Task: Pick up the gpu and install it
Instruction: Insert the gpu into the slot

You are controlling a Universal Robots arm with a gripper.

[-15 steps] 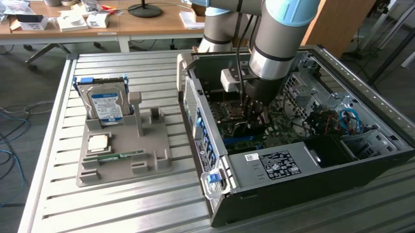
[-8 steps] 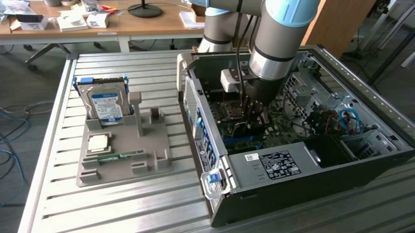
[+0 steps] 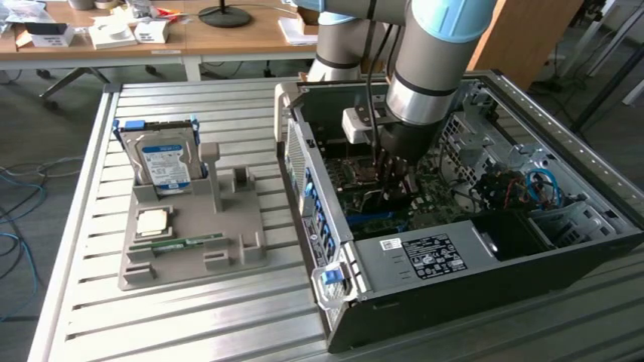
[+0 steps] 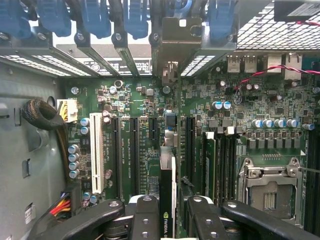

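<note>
The robot arm was seen reaching down into an open black steel computer case [image 3: 453,317] that lay on its side on a ribbed aluminium bench [image 3: 181,317]. The claw [image 3: 391,172] was lowered among the boards inside. In the wrist view the claw [image 4: 170,207] was seen closed on the gpu [image 4: 167,192], a thin dark card held on edge, its narrow rim gripped between two black, bolt-studded fingers [image 4: 145,215]. The card was held over the green motherboard [image 4: 150,95], in line with the long black expansion slots [image 4: 134,150] and a little apart from a single white slot [image 4: 96,150]. Whether its edge was seated in a slot could not be told. In line with the card, a bent grey metal bracket [image 4: 172,42] was seen at the case's rear wall, beside a row of blue plastic latches [image 4: 95,17]. A square metal-framed processor socket [image 4: 270,192] was seen near the card.

Beside the case, toward the exterior view's left, a grey moulded holder [image 3: 191,264] was laid on the bench. A silver hard drive [image 3: 164,162] with a blue label was stood upright in it, and a flat square processor chip [image 3: 153,220] and a narrow green memory stick [image 3: 186,243] were laid flat in it.
</note>
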